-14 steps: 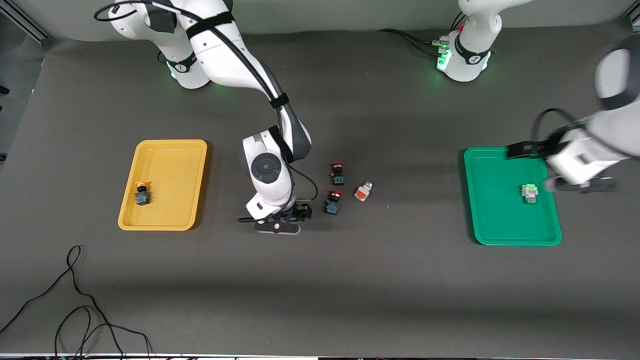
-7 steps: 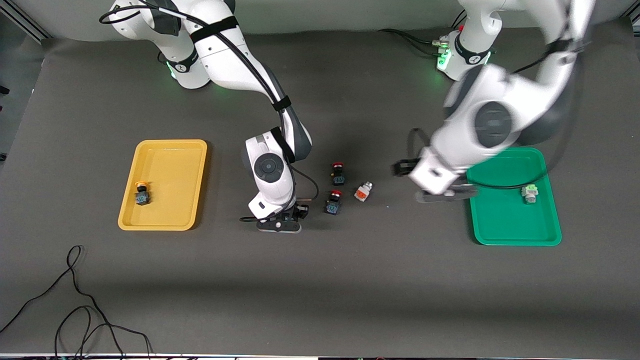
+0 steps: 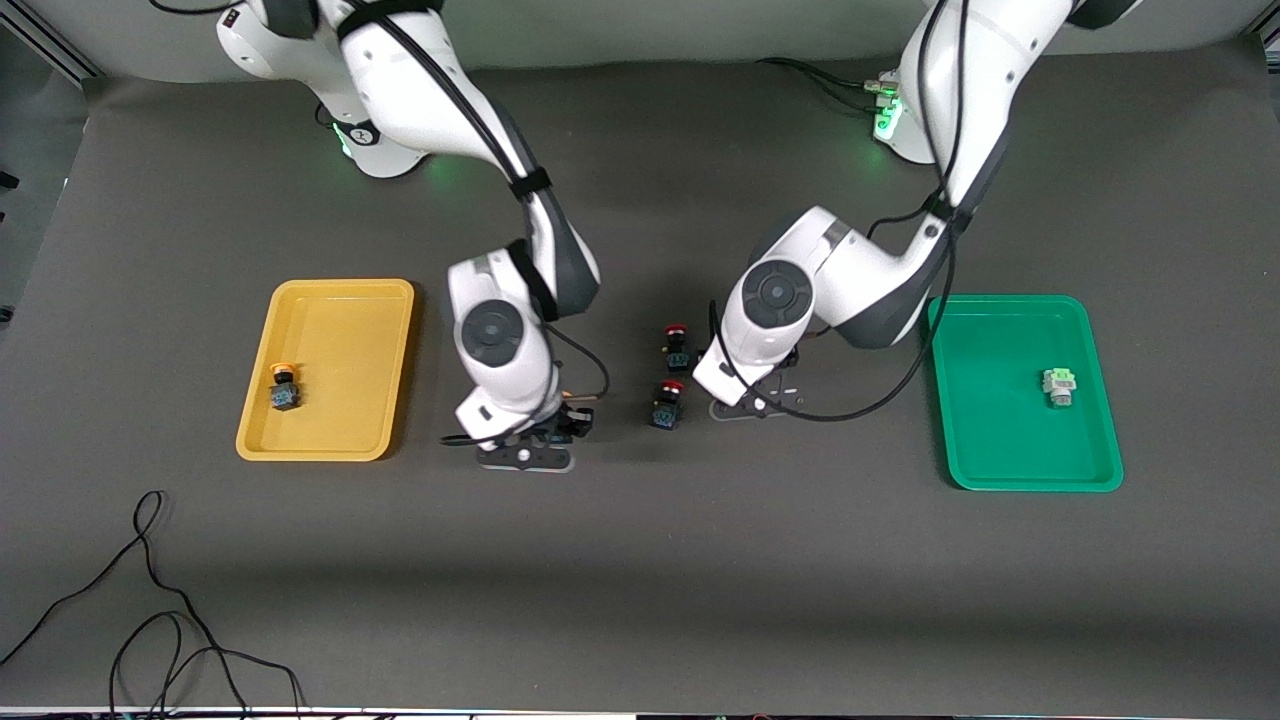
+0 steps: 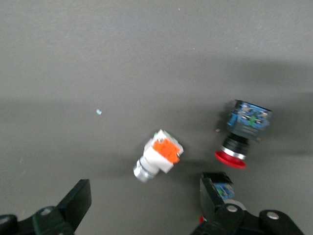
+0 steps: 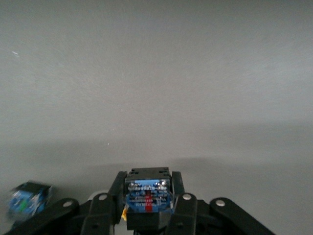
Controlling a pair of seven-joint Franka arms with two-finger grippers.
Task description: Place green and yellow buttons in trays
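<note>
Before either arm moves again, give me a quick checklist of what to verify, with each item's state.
1. Right gripper shut on the black-blue switch: ok.
2. Held switch's cap is yellow: cannot tell, cap hidden.
3. Left gripper open over the orange-faced white button: ok.
4. Left gripper's fingers apart from the red-capped switches: not ok, one lies right at a finger.
5. Yellow tray has bare floor beside its yellow-capped button: ok.
6. Green tray has bare floor beside its green-faced button: ok.
</note>
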